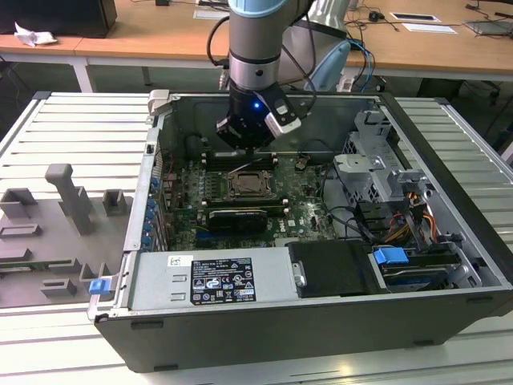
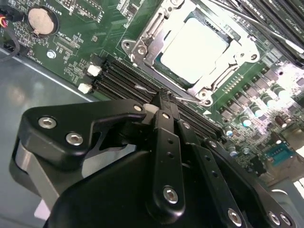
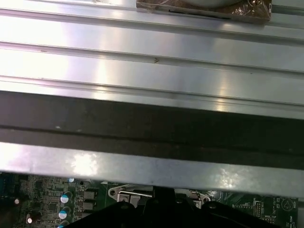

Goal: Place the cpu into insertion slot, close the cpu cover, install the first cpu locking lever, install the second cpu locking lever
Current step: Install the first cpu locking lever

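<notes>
The cpu lies flat in the insertion slot on the green motherboard, its pale face showing through the window of the cpu cover, which is folded down over it. In the second wrist view my gripper is shut, its black tip meeting a thin wire locking lever beside the socket's edge; whether the wire is pinched I cannot tell. Another wire lever runs along the far side of the socket. In the exterior view the gripper hangs just behind the socket.
The motherboard sits inside an open black computer case. Black memory slots flank the socket. A drive cage with cables is on the exterior view's right, a power supply at the front. Grey fixtures stand outside the case.
</notes>
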You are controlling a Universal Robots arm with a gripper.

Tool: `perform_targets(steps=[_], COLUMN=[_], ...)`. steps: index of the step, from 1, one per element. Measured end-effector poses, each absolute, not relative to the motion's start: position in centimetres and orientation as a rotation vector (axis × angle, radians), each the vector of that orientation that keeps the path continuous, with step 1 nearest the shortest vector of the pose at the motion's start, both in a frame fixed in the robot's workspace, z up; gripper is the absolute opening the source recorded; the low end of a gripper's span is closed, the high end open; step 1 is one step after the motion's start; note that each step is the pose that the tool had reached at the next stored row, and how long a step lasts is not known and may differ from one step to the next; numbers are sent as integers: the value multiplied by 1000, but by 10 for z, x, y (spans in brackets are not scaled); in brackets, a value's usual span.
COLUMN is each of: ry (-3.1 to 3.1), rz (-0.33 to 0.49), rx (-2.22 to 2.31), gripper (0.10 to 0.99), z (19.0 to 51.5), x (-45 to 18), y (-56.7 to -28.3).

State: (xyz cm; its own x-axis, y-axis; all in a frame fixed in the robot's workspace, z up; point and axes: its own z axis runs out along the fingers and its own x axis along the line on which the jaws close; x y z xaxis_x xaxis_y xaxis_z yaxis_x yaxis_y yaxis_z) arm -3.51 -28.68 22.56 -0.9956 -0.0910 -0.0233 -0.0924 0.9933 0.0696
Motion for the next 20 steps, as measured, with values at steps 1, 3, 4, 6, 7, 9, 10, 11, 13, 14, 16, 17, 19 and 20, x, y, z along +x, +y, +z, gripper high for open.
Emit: perform_targets(steps=[1,3,4,6,7,9,10,11,13,14,16,17,19,20], ry=[3116,3116,3116,3116,3116,3116,3116,3117,3117,3117,3117,3117,3117,3116], rz=[110,110,110,110,110,110,109,105,102,101,99,99,99,100], rx=[-143,-143,-143,-143,-144,-143,-143,-143,-143,-144,-144,-144,-143,-143], gripper=[106,106,106,106,106,106,106,106,106,106,106,106,106,106], z=[224,221,218,211,210,207,205,204,203,203,203,203,203,205], x=[-34,-31,-30,-23,-22,-21,-21,-20,-20,-20,-20,-20,-20,-20], y=[-287,-286,-285,-283,-283,-283,-283,-283,-283,-283,-283,-283,-282,-282])
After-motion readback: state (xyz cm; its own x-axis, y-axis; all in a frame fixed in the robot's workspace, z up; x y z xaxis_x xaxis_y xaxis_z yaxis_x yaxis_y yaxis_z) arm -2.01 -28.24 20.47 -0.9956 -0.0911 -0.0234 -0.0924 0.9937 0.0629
